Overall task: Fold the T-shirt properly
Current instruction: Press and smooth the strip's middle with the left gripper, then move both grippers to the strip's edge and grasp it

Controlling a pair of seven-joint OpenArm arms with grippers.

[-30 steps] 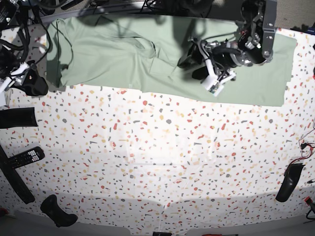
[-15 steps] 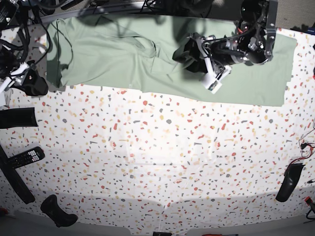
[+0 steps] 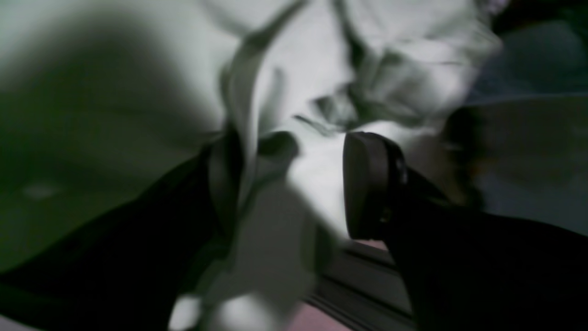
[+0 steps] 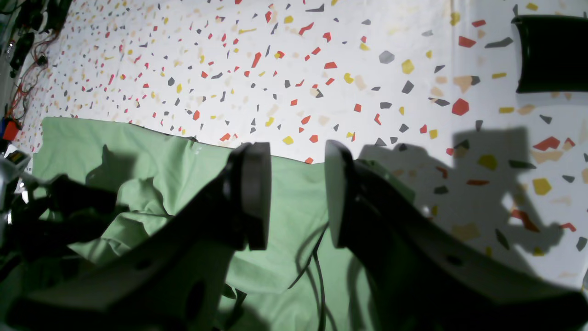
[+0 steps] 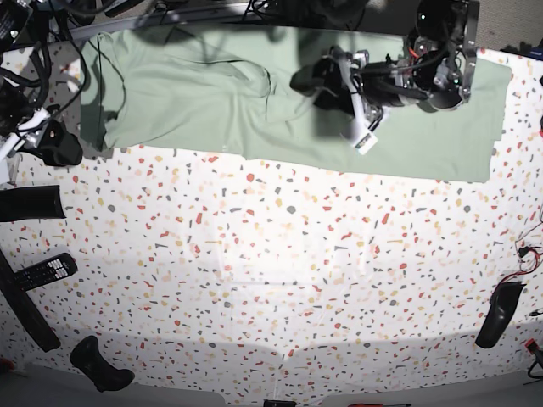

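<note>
Speckled terrazzo counter [image 5: 280,280] carries a remote [image 5: 44,271] at its near left edge. Farther back, the right pincer [image 4: 296,195] hangs released and empty over the T-shirt [image 5: 212,102] edge. Left pincer [image 3: 294,184], jaws spread, straddles a raised fold of T-shirt near the collar; grip uncertain, view blurred.

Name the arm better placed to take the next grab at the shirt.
Left. The left gripper hangs over the middle of the T-shirt, jaws apart above bunched cloth. The right gripper sits at the shirt's end, empty.
</note>
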